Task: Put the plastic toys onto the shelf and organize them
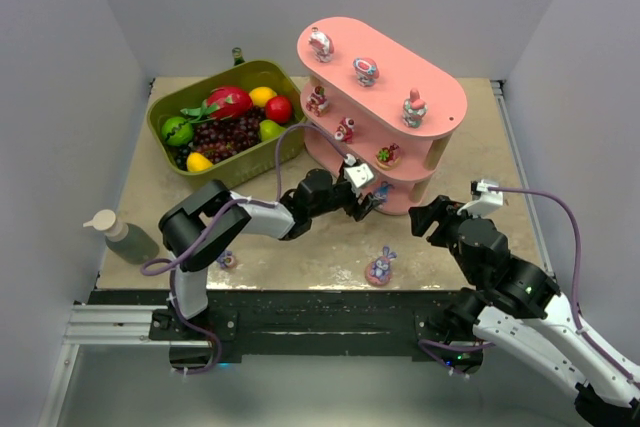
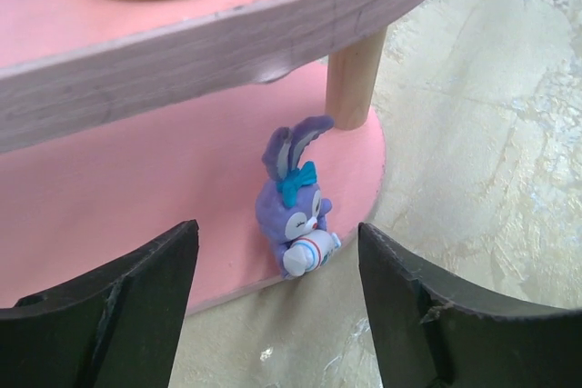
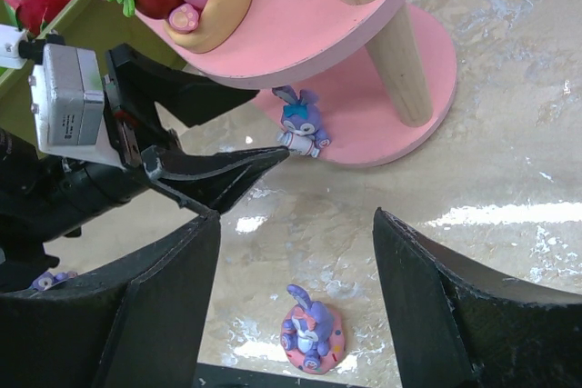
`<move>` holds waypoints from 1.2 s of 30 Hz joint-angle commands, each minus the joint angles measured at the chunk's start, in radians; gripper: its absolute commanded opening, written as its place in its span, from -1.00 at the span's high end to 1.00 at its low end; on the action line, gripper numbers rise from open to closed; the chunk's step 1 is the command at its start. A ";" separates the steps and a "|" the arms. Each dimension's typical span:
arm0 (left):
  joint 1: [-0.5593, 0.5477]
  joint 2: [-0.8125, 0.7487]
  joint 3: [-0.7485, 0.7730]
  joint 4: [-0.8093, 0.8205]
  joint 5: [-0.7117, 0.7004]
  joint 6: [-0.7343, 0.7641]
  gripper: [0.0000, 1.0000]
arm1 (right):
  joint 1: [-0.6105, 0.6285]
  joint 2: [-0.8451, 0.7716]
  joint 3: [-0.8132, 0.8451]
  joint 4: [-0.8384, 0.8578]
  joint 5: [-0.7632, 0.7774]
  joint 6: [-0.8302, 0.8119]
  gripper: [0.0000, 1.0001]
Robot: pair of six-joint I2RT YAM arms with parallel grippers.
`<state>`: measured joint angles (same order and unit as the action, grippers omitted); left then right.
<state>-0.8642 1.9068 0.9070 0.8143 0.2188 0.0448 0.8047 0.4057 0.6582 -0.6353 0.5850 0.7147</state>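
Well, the pink three-tier shelf with long oval boards and pale wooden posts [image 1: 440, 97] stands toward the far edge of the counter, right of the middle. Three small glossy figurines [image 1: 365, 71] sit along its top board and three more [image 1: 345, 129] on the middle one.

The left gripper [image 1: 368, 195] reaches in at the lowest board with its fingers spread wide and holding nothing. Between them, touching neither, a tiny purple plastic bunny with a blue bow [image 2: 296, 215] sits at the near rim of that board, close to a post.

The right gripper [image 3: 296, 224] hangs over the bare counter by the shelf's right end, its fingers also wide and empty.

A second purple bunny on a round pink base [image 1: 380, 267] stands near the near edge, around the middle. Another tiny toy [image 1: 227, 260], too small to make out, lies toward the near-left corner.
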 commanded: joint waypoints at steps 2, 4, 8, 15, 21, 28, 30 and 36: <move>0.004 -0.034 -0.034 0.105 -0.075 -0.034 -0.40 | -0.002 -0.001 0.023 0.023 0.021 0.002 -0.43; 0.004 -0.022 -0.033 0.106 -0.082 -0.037 -0.33 | -0.002 -0.001 0.023 0.023 0.022 0.002 -0.43; 0.004 -0.006 -0.036 0.121 -0.081 -0.037 -0.29 | -0.001 -0.002 0.023 0.023 0.022 0.002 -0.43; 0.004 0.006 -0.030 0.109 -0.049 -0.037 -0.26 | -0.002 -0.002 0.023 0.023 0.022 0.002 -0.43; 0.004 0.020 -0.026 0.091 -0.030 -0.037 -0.26 | -0.002 0.002 0.023 0.023 0.022 0.002 -0.43; 0.004 0.011 -0.048 0.112 -0.044 -0.037 -0.29 | -0.002 0.002 0.021 0.023 0.022 0.002 -0.43; 0.004 0.008 -0.052 0.118 -0.047 -0.037 -0.29 | -0.002 0.004 0.021 0.025 0.024 0.002 -0.43; 0.004 0.009 -0.085 0.170 -0.075 -0.083 -0.29 | -0.002 0.002 0.020 0.023 0.022 0.003 -0.43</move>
<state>-0.8642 1.9194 0.8490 0.8764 0.1730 -0.0074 0.8047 0.4057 0.6582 -0.6353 0.5854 0.7147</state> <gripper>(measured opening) 0.647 0.714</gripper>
